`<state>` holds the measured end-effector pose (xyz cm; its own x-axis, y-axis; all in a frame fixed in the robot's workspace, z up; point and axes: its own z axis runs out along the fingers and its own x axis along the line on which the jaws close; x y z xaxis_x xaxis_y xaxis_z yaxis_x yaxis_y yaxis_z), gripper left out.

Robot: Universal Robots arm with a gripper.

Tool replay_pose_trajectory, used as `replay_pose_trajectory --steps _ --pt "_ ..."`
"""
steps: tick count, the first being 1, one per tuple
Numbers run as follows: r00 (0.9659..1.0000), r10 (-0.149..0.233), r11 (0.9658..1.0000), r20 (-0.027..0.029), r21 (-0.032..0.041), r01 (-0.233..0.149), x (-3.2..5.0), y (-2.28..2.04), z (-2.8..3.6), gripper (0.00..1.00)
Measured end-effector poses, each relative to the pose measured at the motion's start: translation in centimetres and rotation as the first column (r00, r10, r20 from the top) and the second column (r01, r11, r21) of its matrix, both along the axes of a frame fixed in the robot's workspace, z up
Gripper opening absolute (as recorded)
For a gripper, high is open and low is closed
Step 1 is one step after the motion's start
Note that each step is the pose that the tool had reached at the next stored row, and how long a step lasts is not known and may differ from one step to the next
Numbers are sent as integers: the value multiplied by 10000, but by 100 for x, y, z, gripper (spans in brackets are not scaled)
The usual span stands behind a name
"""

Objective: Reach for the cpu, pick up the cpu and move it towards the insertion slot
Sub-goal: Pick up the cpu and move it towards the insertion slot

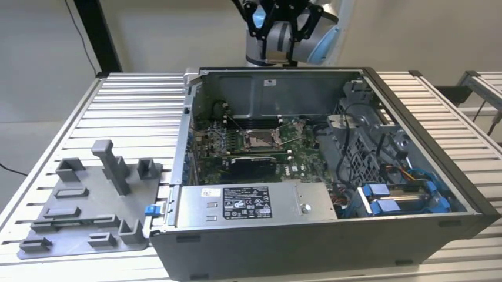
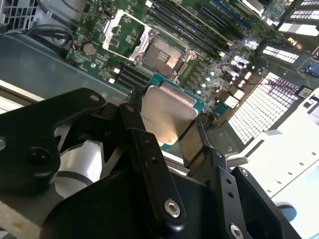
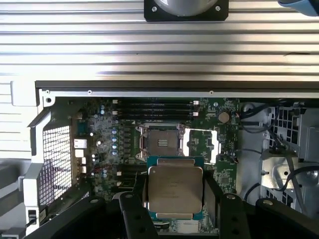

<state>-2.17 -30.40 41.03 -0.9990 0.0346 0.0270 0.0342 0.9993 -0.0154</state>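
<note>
One cpu (image 3: 175, 191) is pinched between the two fingers (image 3: 133, 214) of the hand (image 3: 175, 199), high above one insertion slot (image 3: 160, 143) in one open computer case (image 1: 424, 229). One grey tray (image 1: 86, 205) lies on the ribbed metal surface (image 1: 141, 111); pale walls behind.

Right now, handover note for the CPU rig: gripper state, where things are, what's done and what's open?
Gripper: shut on the cpu, a finger on each side, held up over the open computer case.
Insertion slot: on the green board, open, nothing seated in it; the cpu hangs apart from it in both wrist views.
Done: reach and pick-up.
Left: the cpu has not reached the slot.
Grey tray sits outside the case.
</note>
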Motion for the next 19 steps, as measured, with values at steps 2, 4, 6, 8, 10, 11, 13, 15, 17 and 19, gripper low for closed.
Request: replay_pose_trajectory --steps 2,4,6,8,10,11,13,15,17,19 --pt "9995 -319 9995 0 1 319 0 0 -1 0" --pt "9979 -651 9979 0 0 651 0 0 -1 0" --pt "9950 -996 9950 0 -1 996 0 0 -2 0" --pt "9909 -1343 9909 0 0 1343 0 0 -3 0" --pt "9858 -1680 9858 0 0 1680 0 0 -5 0" --pt "9825 -1863 9825 0 0 1863 0 0 -7 0" --pt "9754 -2206 9754 0 0 2206 0 0 -9 0" --pt "9669 -2553 9669 0 0 2553 0 0 -12 0" --pt "9574 -2886 9574 0 0 2886 0 0 -15 0" --pt "9465 -3228 9465 0 0 3228 0 0 -17 0"
